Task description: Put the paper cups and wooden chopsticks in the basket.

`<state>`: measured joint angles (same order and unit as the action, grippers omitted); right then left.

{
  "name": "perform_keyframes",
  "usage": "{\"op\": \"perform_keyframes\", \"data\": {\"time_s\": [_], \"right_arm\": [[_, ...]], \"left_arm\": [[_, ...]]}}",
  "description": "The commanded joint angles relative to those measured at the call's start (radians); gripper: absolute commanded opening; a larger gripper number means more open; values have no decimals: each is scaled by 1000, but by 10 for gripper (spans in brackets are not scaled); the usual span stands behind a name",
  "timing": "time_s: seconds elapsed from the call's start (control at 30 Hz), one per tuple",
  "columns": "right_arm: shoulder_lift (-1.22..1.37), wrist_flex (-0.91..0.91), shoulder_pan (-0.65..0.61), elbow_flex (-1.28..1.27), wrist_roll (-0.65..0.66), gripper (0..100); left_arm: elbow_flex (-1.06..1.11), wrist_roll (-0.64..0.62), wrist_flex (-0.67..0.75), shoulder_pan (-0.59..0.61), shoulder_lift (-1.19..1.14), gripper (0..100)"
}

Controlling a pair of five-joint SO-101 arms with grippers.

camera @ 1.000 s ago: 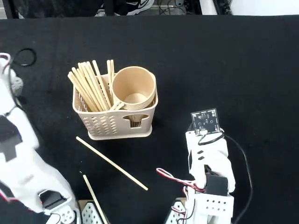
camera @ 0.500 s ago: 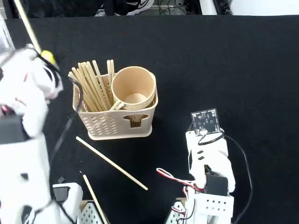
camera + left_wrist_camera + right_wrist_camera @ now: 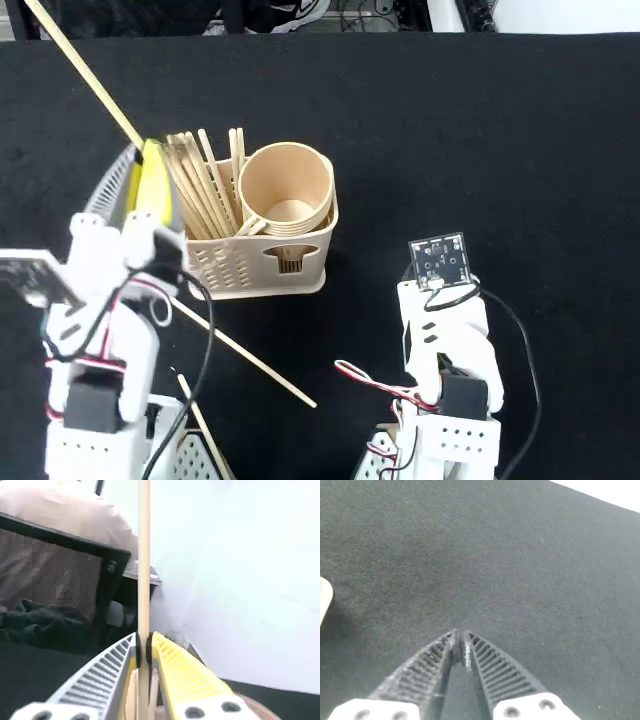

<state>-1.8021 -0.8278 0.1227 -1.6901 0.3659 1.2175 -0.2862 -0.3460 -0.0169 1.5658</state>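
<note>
Now that your left gripper (image 3: 143,645), pinching a chopstick (image 3: 85,75), has swung in from the left to the basket's (image 3: 250,272) left end, beside the chopsticks inside, release it; loose chopsticks (image 3: 240,350) lie nearer, and your right gripper (image 3: 460,647) sits pressed together.

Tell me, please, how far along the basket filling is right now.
Done: paper cups and a bundle of chopsticks stand in the basket. In hand: the left gripper is shut on one held chopstick, raised beside the basket. Left: a loose chopstick and a second loose chopstick lie on the table. The right gripper is shut and empty.
</note>
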Motion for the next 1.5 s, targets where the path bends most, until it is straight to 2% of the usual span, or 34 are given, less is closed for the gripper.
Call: {"op": "perform_keyframes", "data": {"time_s": [0.0, 0.2, 0.27, 0.43, 0.53, 0.77, 0.87, 0.97, 1.03, 1.2, 1.33, 1.47], "right_arm": [[-35, 12, -9, 4, 6, 14], [-35, 12, -11, 4, 6, 14], [-35, 12, -11, 4, 6, 14], [-35, 12, -11, 4, 6, 14], [-35, 12, -9, 4, 6, 14], [-33, 11, -11, 4, 6, 14], [-31, 11, -11, 4, 6, 14], [-33, 5, -11, 4, 6, 14], [-35, -8, -11, 7, 6, 14], [-35, -3, -11, 7, 6, 14], [-35, -2, -11, 7, 8, 14], [-35, -2, -11, 7, 8, 14]], "left_arm": [[111, -3, 11, -62, 100, 45], [130, -46, -167, -65, 138, 219], [122, -94, -187, -61, 138, 234], [67, -97, -233, -35, 137, 236], [-79, -97, -371, 94, 129, 234], [-429, -60, -887, 542, 41, 234], [-412, 31, -902, 619, -126, 236], [-358, 94, -827, 622, -376, 234], [-346, 87, -804, 618, -549, 234], [-369, 3, -772, 552, -930, 236], [-410, -55, -779, 401, -1181, 236], [-473, -215, -784, 294, -1379, 234]]}}
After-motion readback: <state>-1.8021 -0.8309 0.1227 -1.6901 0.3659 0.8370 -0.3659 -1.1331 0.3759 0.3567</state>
